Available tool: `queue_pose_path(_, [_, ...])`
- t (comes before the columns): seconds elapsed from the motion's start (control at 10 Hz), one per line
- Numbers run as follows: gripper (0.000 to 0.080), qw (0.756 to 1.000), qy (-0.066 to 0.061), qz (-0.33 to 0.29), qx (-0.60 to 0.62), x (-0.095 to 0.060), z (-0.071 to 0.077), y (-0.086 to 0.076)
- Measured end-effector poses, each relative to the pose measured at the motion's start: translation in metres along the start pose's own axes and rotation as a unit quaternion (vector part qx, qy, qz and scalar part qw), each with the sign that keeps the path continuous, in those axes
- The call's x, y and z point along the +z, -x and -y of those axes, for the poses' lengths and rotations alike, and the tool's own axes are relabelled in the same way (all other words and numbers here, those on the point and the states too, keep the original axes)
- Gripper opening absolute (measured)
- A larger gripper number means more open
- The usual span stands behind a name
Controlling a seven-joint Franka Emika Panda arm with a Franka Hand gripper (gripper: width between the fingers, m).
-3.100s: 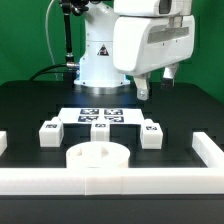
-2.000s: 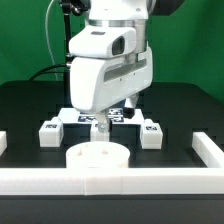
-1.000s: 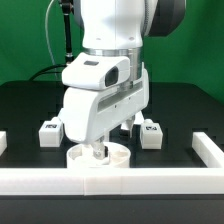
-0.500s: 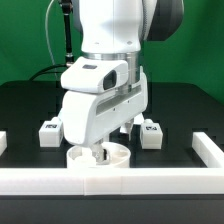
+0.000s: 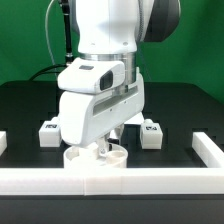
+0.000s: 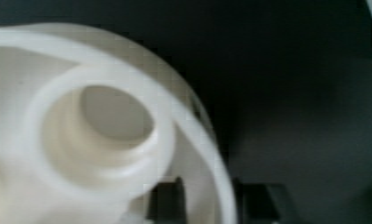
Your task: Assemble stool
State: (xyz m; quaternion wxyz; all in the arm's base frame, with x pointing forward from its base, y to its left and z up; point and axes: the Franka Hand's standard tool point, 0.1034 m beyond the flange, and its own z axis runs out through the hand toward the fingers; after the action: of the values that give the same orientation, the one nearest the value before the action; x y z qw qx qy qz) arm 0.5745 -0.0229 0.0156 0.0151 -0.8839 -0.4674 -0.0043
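"How many seats do you make out from here?"
"One seat point(image 5: 120, 156), round and white. Close up, one round hole point(image 6: 108, 122) shows in it."
"And legs?"
"Two in view: one leg point(image 5: 48, 133), and a second leg point(image 5: 151, 134)."
"Rails?"
"One long white rail point(image 5: 150, 181), with two short ends."
"And the machine?"
"One arm point(image 5: 100, 95), one tool point(image 6: 209, 203), two fingers point(image 6: 165, 203). One black worktop point(image 5: 185, 110) carries everything."
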Motion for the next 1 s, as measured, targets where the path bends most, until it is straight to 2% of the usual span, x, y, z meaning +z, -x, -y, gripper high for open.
queue_pose_path(0.1, [0.0041, 1.0, -0.001, 0.0, 0.0, 0.0, 0.0, 0.0])
queue_pose_path(0.8, [0.0031, 1.0, -0.003, 0.002, 0.0, 0.001, 0.003, 0.0])
queue_pose_path(1.0, [0.0031, 1.0, -0.006, 0.002, -0.013, 0.001, 0.017, -0.023])
